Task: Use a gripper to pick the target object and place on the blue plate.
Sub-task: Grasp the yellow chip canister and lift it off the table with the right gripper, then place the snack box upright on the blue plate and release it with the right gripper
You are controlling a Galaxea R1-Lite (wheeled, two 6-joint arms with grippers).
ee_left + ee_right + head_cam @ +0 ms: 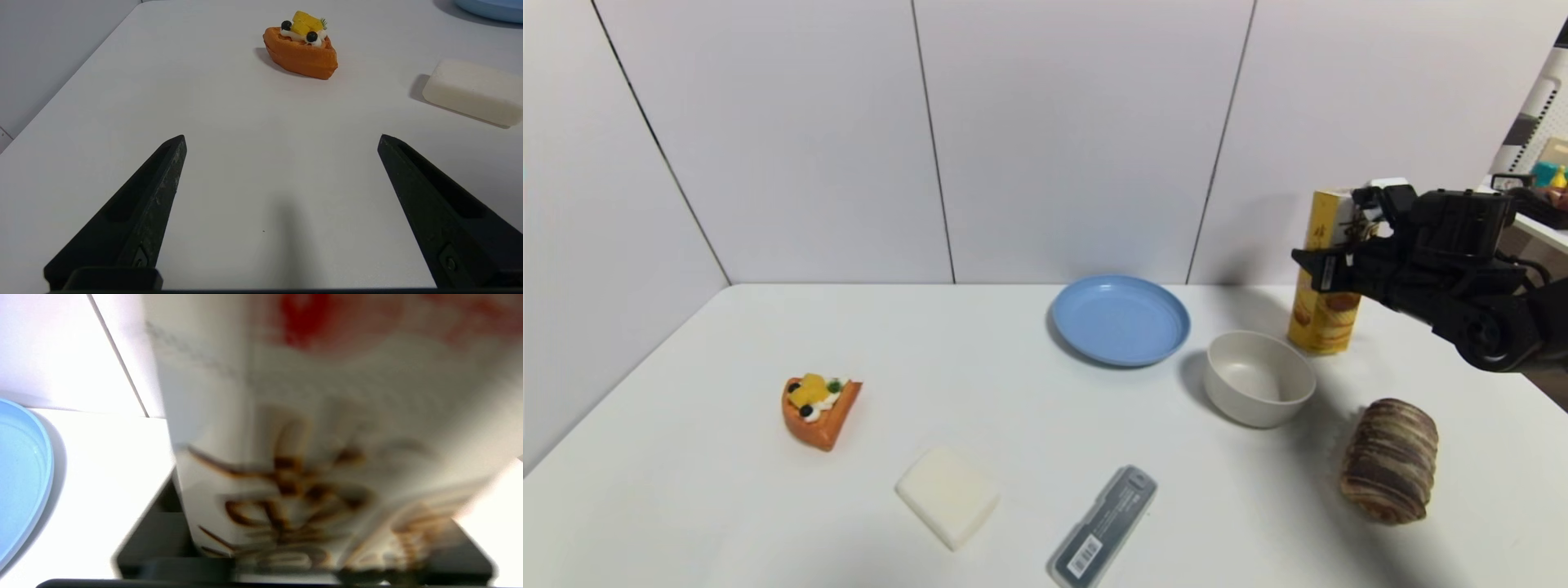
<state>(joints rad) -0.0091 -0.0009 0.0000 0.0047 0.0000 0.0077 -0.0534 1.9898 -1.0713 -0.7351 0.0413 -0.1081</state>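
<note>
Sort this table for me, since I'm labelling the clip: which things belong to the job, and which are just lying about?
Job:
chips box, standing on the table by the bowl
right gripper, at the box
blue plate

Lying about:
bowl
bread roll
waffle slice
white block
grey case
left gripper, jaws open, idle over the table

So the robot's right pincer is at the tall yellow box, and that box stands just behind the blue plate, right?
Not quite. The right pincer is at the tall yellow box, but in the head view the box stands just behind the beige bowl, not the blue plate, which lies apart, further toward the robot's left.
</note>
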